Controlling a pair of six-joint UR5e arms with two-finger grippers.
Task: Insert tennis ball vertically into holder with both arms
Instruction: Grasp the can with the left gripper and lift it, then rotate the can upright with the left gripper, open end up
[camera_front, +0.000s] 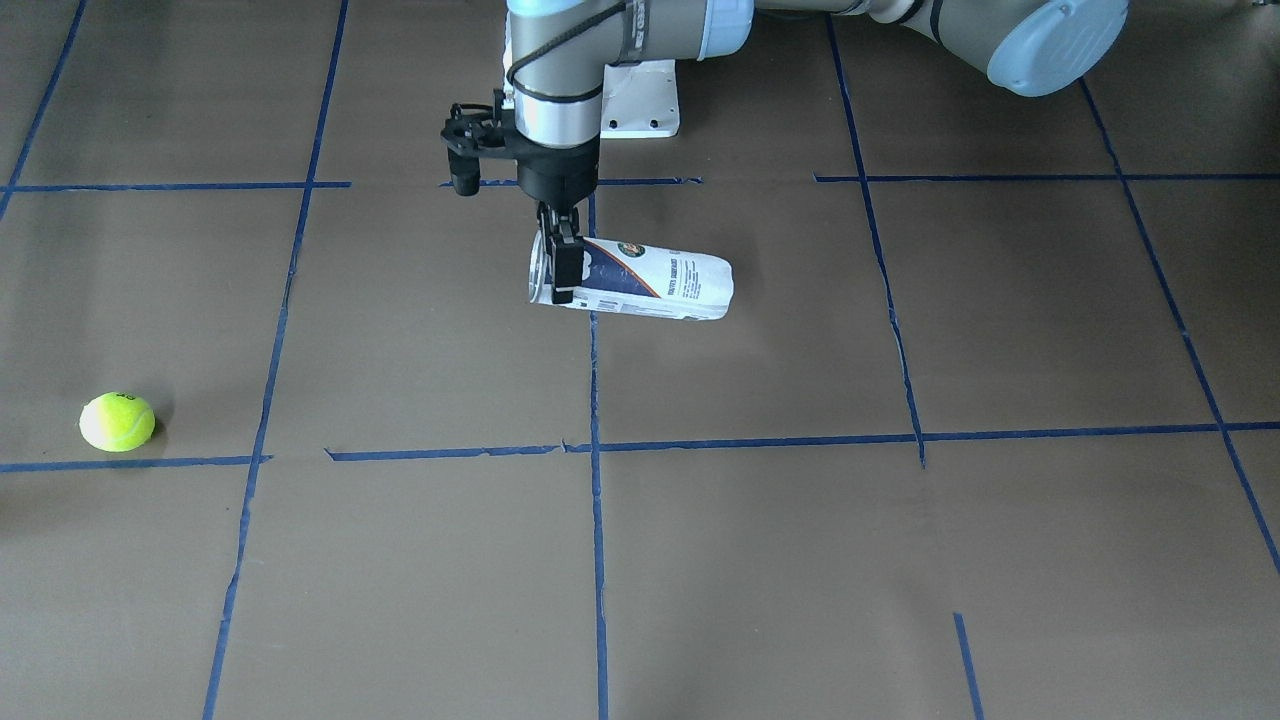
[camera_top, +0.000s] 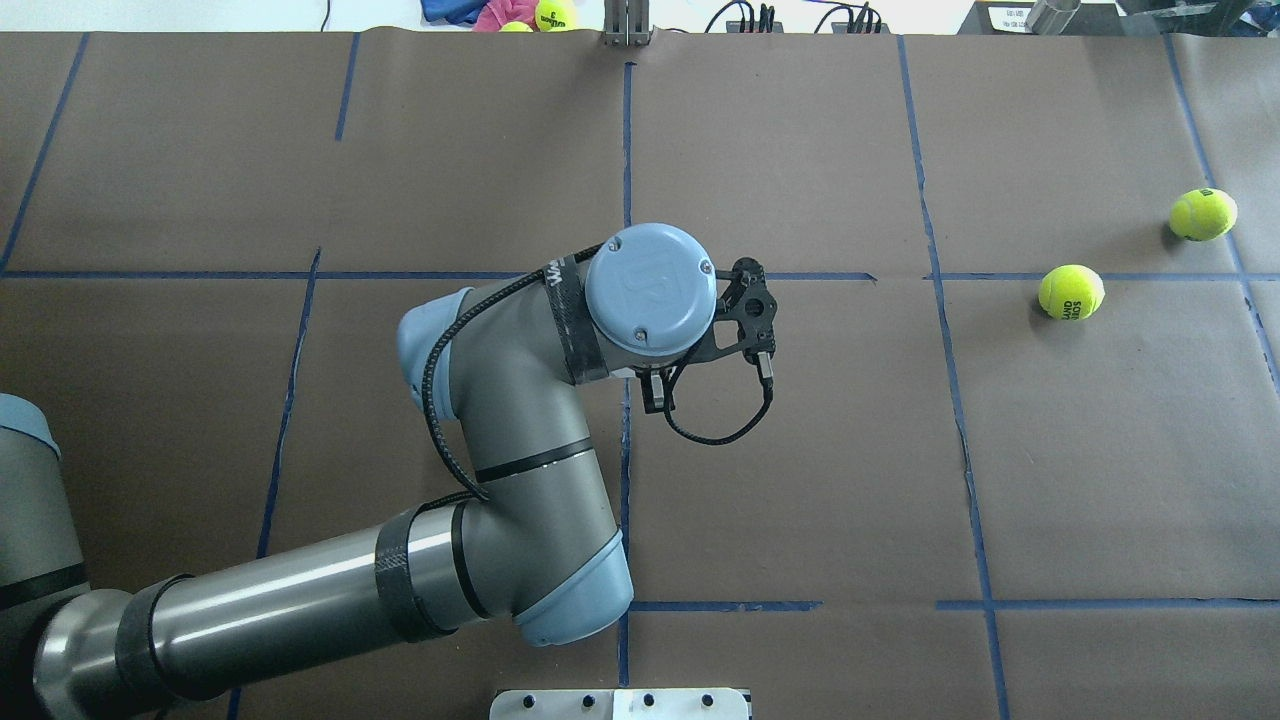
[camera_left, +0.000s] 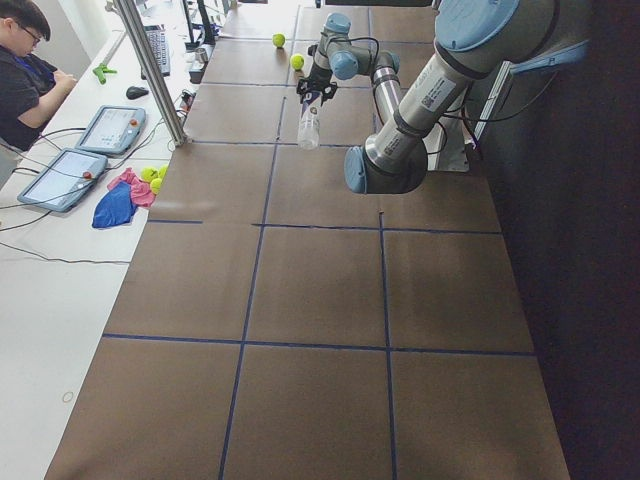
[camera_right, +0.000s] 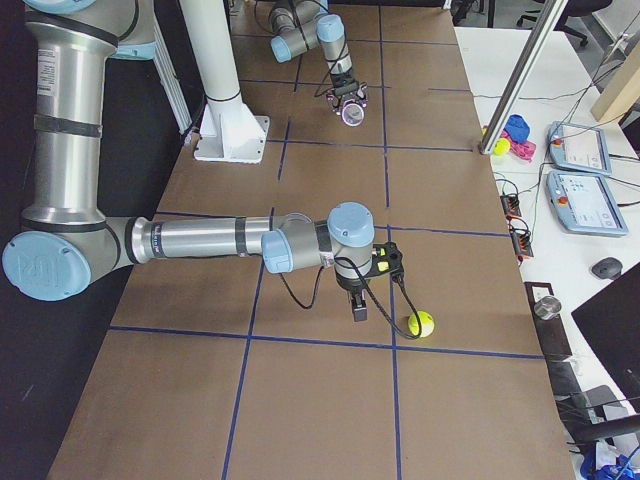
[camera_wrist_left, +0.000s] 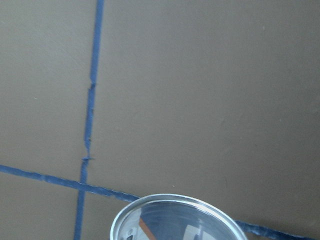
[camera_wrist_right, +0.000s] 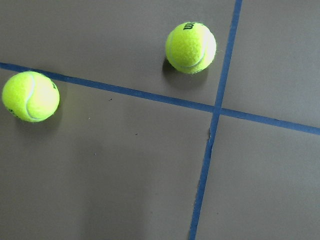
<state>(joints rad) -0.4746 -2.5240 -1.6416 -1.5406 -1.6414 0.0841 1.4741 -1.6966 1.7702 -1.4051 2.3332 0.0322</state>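
Tennis ball (camera_top: 1070, 291): loose on the desk (camera_top: 800, 480), far out on the robot's right, just on the robot's side of a blue tape line (camera_top: 1150, 276); nothing touches it.
Second ball (camera_top: 1203, 214): near the first, across that line; either could serve.
Holder (camera_front: 650, 282): mid-desk, held close to level, open mouth toward the balls' side. Lifted clear of the desk.
Left fingers (camera_front: 563, 265): wide, clasping the holder's sides at the mouth rim.
Right fingers (camera_right: 357, 305): hanging over the desk beside the balls; their spread cannot be told.
Step (judged): holder secured, ball not yet picked.
Next (judged): left arm (camera_top: 480, 420) must turn the holder mouth-up and steady it; right arm (camera_right: 200, 240) must descend centred on one ball, clear of its neighbour.
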